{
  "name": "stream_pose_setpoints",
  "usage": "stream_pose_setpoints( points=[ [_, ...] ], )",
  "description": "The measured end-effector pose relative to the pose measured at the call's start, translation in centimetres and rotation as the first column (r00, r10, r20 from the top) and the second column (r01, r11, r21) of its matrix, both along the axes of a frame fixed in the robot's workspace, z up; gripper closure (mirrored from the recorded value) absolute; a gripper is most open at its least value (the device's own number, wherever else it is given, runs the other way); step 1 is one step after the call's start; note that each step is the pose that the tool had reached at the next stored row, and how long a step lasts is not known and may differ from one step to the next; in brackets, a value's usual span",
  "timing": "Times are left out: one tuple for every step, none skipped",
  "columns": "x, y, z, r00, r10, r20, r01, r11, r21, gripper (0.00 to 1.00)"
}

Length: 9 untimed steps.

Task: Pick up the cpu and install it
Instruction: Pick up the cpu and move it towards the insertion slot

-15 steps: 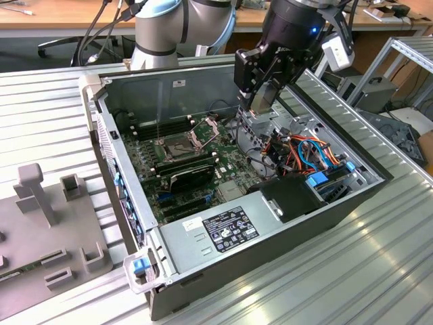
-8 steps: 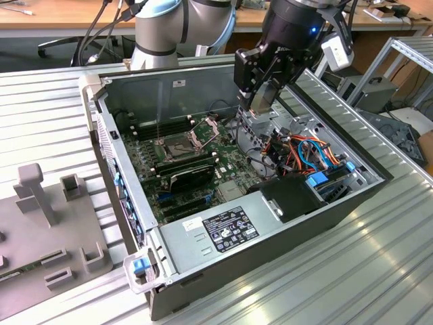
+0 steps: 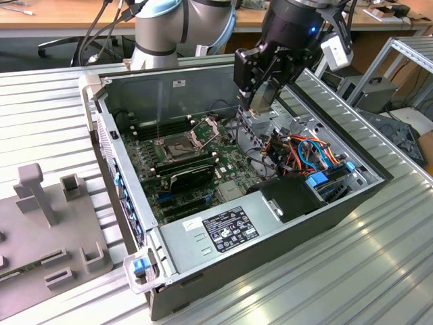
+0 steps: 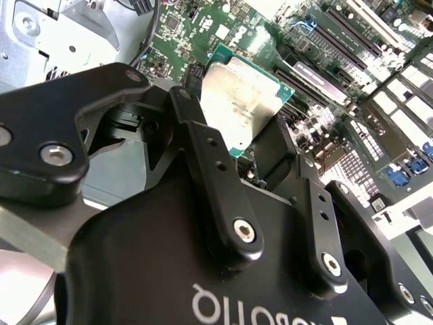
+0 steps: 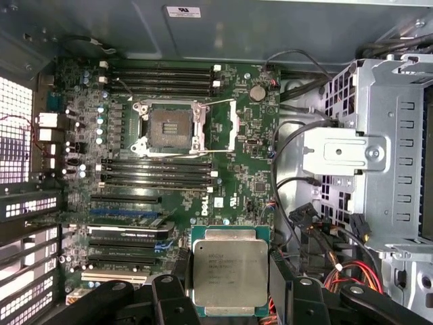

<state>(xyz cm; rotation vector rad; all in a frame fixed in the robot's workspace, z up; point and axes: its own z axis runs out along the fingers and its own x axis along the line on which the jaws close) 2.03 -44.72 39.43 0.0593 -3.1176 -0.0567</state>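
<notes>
The cpu (image 5: 230,272) is a flat square chip with a dull silver top and a green edge. My gripper (image 5: 230,288) is shut on it, one black finger (image 5: 177,288) on each side. In the second wrist view the cpu (image 4: 245,101) sticks out past the fingertips of the gripper (image 4: 233,132). In the exterior view the gripper (image 3: 262,101) hangs above the open computer case, over the drive cage side and to the exterior view's right of the socket (image 3: 177,145). The socket (image 5: 169,128) lies bare, its metal frame (image 5: 223,125) hinged open.
Black memory slots (image 5: 159,172) flank the socket. A metal drive cage (image 5: 379,156) with loose cables (image 3: 304,152) stands beside the board. The power supply (image 3: 216,230) fills the case's near end. A grey fixture plate (image 3: 47,230) lies at the exterior view's left.
</notes>
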Motion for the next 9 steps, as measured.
stream_pose_setpoints(
  points=[
    [0.01,0.01,0.0,1.0,0.0,0.0,0.0,1.0,0.0,0.45],
    [0.01,0.06,-0.01,1.0,0.0,0.0,0.0,1.0,-0.0001,0.45],
    [0.02,0.07,-0.02,1.0,0.0,0.0,0.0,1.0,0.0,0.45],
    [0.02,0.08,-0.02,1.0,0.0,0.0,0.0,1.0,-0.0001,0.45],
    [0.02,0.1,-0.02,1.0,0.0,0.0,0.0,1.0,0.0,0.45],
    [0.03,0.12,-0.02,1.0,0.0,0.0,0.0,1.0,-0.0001,0.45],
    [0.03,0.14,-0.03,1.0,0.0,0.0,0.0,1.0,0.0,0.45],
    [0.03,0.18,-0.04,1.0,0.0,0.0001,0.0,1.0,0.0,0.45],
    [0.03,0.21,-0.04,1.0,0.0,0.0,0.0,1.0,-0.0001,0.45]
  ],
)
